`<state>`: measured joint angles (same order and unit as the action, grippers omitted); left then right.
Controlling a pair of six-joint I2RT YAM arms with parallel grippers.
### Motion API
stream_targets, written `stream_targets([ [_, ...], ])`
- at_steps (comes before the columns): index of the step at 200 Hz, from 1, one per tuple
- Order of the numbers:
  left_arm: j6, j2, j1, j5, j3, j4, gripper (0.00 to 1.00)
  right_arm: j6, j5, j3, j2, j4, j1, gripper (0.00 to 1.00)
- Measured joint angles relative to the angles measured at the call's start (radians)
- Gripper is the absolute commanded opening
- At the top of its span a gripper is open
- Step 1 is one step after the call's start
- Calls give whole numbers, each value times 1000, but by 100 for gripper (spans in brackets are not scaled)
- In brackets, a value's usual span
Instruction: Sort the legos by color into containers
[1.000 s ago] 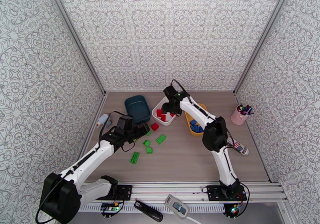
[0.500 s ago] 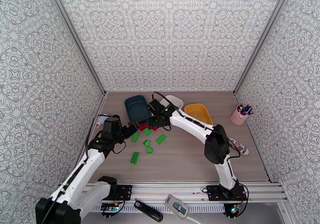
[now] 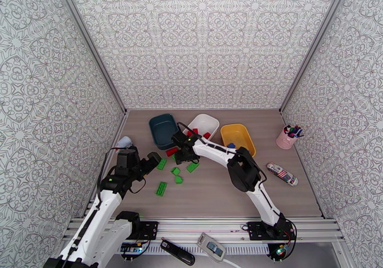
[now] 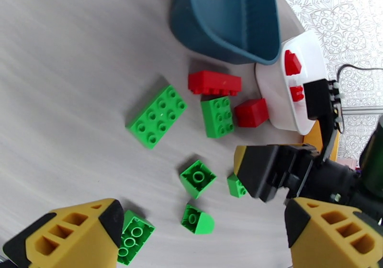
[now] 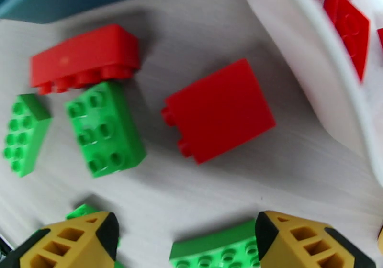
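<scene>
Your right gripper [image 5: 186, 238] hangs low over the loose pile with its yellow fingers spread and nothing pinched between them. I judge it is lined up to choose its next piece. Just above the gap, mid-frame in the right wrist view, a red brick [image 5: 220, 116] lies on its side with its studs pointing left. It sits just beside the white tub [image 5: 306, 68] at the upper right, where other red pieces already lie, so it looks like the natural pick and a short carry. A long red brick [image 5: 84, 58] rests at the upper left, against a green six-stud brick [image 5: 105, 130].

Your left gripper [image 4: 201, 238] is also opened wide and empty. It hovers at the bottom of its own view over the green bricks [image 4: 155, 116], probably holding clear of the other arm.

From above, the teal tub [image 3: 160, 128], the white tub and the yellow tub [image 3: 238, 137] sit in a row across the middle. A blue piece shows at the yellow tub's near rim. The loose legos lie on the table [image 3: 215, 187] just below the teal tub. They are glossy and studded, and one green piece has a rounded top.
</scene>
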<state>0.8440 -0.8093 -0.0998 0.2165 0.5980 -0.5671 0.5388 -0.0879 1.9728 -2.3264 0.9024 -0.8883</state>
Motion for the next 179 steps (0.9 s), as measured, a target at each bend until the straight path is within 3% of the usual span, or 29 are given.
stream_targets([
  [179,0,7,27,40,-34,-8,95,22,-21,310,-180,86,53,69],
])
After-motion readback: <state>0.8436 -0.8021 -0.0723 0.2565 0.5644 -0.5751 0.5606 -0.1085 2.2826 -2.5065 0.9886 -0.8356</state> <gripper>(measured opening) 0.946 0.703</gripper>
